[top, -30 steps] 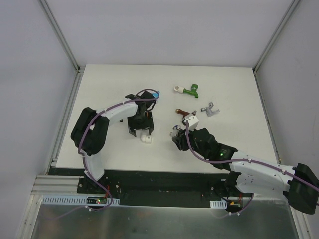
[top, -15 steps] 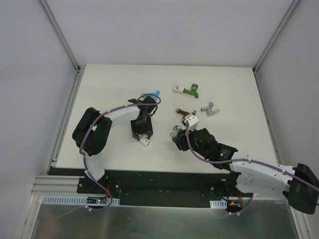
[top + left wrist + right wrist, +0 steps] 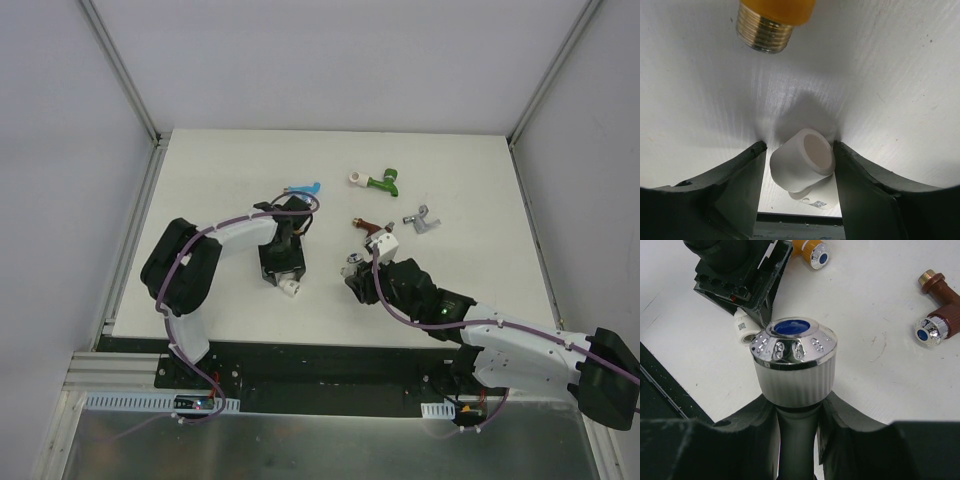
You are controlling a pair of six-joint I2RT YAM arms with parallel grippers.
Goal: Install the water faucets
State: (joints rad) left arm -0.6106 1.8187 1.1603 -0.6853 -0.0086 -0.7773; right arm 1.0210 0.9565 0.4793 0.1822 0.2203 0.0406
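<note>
My left gripper [image 3: 800,146] is closing its jaws around the short white pipe fitting [image 3: 802,160], which lies on the table; the right finger touches it. It shows in the top view [image 3: 285,278] with the fitting [image 3: 290,287] at its tips. The orange faucet [image 3: 767,25] lies just ahead, threaded end toward me. My right gripper [image 3: 796,405] is shut on the white faucet [image 3: 794,365], silvery knob up, also in the top view [image 3: 356,270]. The blue [image 3: 303,189], green [image 3: 382,183], brown [image 3: 368,226] and grey [image 3: 421,220] faucets lie on the table.
The white table [image 3: 230,160] has metal frame posts at its back corners and grey walls around it. The left gripper's black body [image 3: 740,270] sits close to the right gripper's left. The brown faucet [image 3: 935,305] lies to the right gripper's right.
The left gripper has shifted slightly toward the near edge over the white fitting, and its wrist has cleared the blue faucet. The right arm has not moved.
</note>
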